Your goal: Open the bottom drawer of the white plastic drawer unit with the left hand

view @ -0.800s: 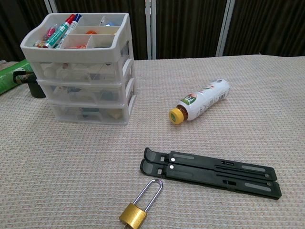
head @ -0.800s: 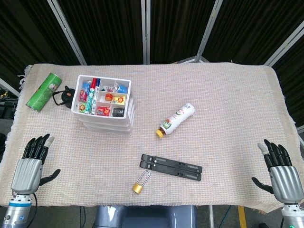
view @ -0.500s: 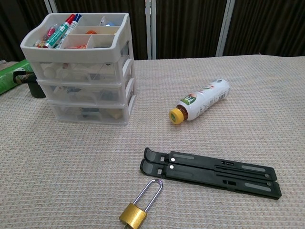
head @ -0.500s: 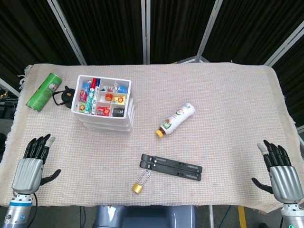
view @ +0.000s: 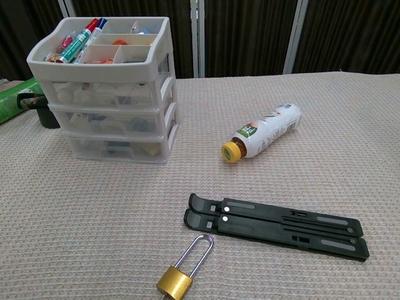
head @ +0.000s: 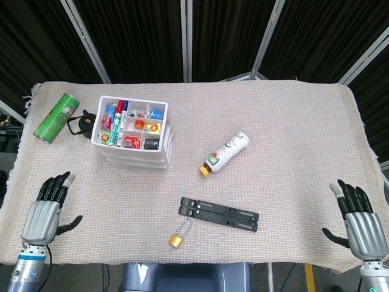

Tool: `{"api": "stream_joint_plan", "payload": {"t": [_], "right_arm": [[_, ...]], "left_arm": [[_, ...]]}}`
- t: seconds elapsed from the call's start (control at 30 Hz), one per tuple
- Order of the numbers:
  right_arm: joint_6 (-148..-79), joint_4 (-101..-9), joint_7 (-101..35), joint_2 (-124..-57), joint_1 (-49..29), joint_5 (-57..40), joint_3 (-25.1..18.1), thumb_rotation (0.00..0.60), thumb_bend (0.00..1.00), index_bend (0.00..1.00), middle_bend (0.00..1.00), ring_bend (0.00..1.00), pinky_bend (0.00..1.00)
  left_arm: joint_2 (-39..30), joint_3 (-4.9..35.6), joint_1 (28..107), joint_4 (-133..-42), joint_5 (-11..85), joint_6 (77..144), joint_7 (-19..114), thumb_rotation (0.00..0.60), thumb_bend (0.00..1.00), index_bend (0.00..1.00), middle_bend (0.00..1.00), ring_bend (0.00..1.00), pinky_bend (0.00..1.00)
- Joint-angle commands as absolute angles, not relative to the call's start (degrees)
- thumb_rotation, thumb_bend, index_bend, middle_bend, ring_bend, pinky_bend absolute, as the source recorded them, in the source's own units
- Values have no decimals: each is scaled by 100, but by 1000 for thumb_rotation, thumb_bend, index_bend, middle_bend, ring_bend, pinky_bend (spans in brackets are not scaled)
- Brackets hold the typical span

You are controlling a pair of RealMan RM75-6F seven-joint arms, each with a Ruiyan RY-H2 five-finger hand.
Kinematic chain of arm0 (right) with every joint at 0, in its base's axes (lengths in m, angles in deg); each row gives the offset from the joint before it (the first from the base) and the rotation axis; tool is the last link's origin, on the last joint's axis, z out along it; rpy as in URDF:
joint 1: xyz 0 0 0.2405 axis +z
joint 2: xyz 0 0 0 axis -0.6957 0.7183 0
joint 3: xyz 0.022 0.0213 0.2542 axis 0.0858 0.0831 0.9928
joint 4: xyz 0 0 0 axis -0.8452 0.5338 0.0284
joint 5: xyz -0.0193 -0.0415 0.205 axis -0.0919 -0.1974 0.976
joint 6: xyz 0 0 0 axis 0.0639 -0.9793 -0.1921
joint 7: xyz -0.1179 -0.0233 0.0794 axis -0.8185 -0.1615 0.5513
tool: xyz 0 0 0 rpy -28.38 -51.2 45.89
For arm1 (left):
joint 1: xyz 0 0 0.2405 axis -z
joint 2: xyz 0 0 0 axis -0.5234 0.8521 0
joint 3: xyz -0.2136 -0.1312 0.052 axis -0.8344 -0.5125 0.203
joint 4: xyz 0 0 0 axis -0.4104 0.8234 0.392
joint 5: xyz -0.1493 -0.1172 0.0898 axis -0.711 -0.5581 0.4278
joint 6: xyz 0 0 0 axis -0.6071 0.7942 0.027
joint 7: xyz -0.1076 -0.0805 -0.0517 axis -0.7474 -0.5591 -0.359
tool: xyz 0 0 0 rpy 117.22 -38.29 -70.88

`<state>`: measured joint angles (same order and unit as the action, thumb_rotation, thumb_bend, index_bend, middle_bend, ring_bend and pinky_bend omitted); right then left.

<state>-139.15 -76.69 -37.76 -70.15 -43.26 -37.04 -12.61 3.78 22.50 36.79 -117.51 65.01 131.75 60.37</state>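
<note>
The head view looks steeply down from above the near edge of the table (head: 292, 121), taking in the whole cloth-covered top and dark curtains along the upper frame. The chest view sits low and close, facing across the table nearly level. Both share the white drawer unit (head: 132, 141) (view: 112, 100), the bottle (head: 225, 152) (view: 262, 132), the black folding stand (head: 219, 214) (view: 275, 226) and the padlock (head: 177, 238) (view: 178, 278).

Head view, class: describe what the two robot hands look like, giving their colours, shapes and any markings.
Both the left robot hand and the right robot hand have ribbed silver-grey metal backs, black jointed fingers, only one on each hand with a pale tip, and a black thumb. Below each sits a silver wrist. A small green light glows at the right wrist.
</note>
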Motion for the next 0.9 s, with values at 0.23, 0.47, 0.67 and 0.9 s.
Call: {"api": "stream_joint_plan", "payload": {"t": [0.23, 0.47, 0.67, 0.9], "right_arm": [[-13897, -7714, -3629, -6944, -4338, -3659, -1257, 600, 0, 0, 0, 0, 0], [-13845, -7762, -3574, -6901, -4332, -3671, -1286, 600, 0, 0, 0, 0, 0], [-13831, -7803, -3496, -6849, -4329, -3675, -1290, 600, 0, 0, 0, 0, 0], [-13833, -7803, -3413, -6814, -4330, -3656, -1275, 600, 0, 0, 0, 0, 0]], "left_arm": [[148, 2041, 4141, -12008, 5891, 12192, 4421, 600, 598, 0, 779, 787, 603], [378, 1721, 4794, -12445, 4603, 10567, 3358, 600, 644, 0, 787, 795, 610], [480, 1312, 5475, -12163, 3498, 9317, 2814, 600, 658, 0, 787, 796, 613], [290, 1189, 5952, -11902, 2592, 9001, 3118, 600, 657, 0, 787, 795, 613]]}}
